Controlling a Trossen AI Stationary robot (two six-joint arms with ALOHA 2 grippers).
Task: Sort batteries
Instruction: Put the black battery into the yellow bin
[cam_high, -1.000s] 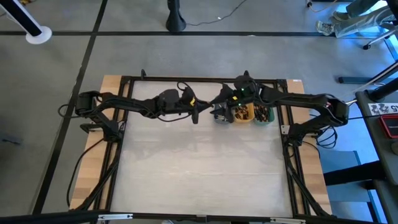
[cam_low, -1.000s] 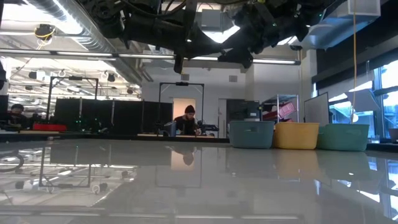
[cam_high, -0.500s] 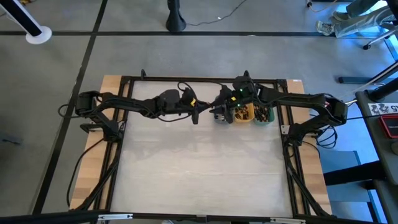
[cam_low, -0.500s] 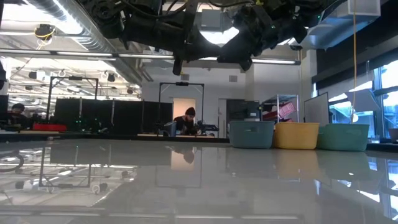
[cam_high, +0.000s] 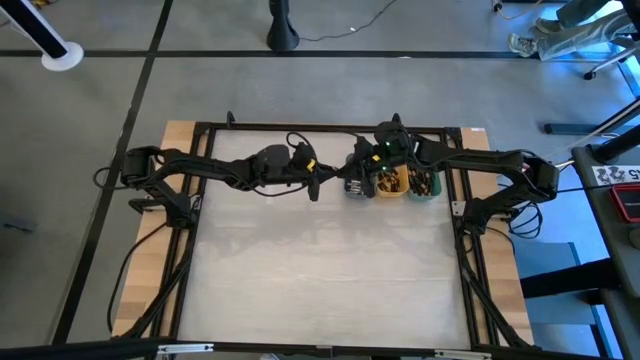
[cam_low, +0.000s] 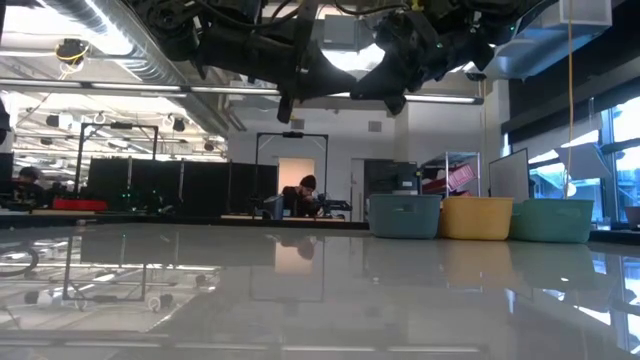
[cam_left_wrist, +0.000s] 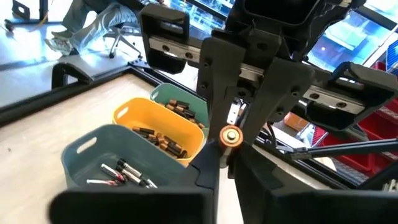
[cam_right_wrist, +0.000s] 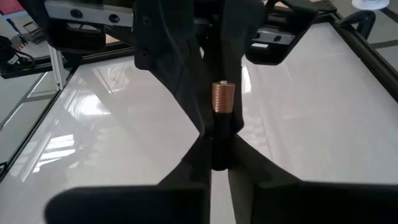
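The pale, glossy counter (cam_high: 320, 270) lay bare over most of its surface, with everything gathered at its far edge. The left arm (cam_high: 215, 168) reached in from its side and the right arm (cam_high: 480, 160) from the other, and the two met nose to nose above the far middle of the counter. Three oblong trays stood there in a row, each just beside the next: a slate-blue tray (cam_left_wrist: 93, 140), a yellow tray (cam_left_wrist: 134, 112) and a green tray (cam_left_wrist: 165, 93). In the low view the arms hung high over the counter, well above the trays. In the room behind the counter a person (cam_low: 305, 195) sat far off. The left pincer (cam_high: 325, 182) and the right pincer (cam_high: 345, 182) pointed at each other, tips meeting just beside the slate-blue tray and above it. The left pincer was drawn narrow onto a single battery (cam_right_wrist: 222, 98). The right pincer looked pinched on the same battery from the opposite side. The battery's coppery end stuck out between the dark fingers (cam_right_wrist: 186, 81) of the left pincer. It was held in the air, clear of the trays. Loose batteries lay in the trays: thin dark and silvery cells (cam_left_wrist: 121, 174) in the slate-blue one, brownish cells (cam_left_wrist: 163, 138) in the yellow one, and more cells (cam_left_wrist: 181, 107) in the green one.
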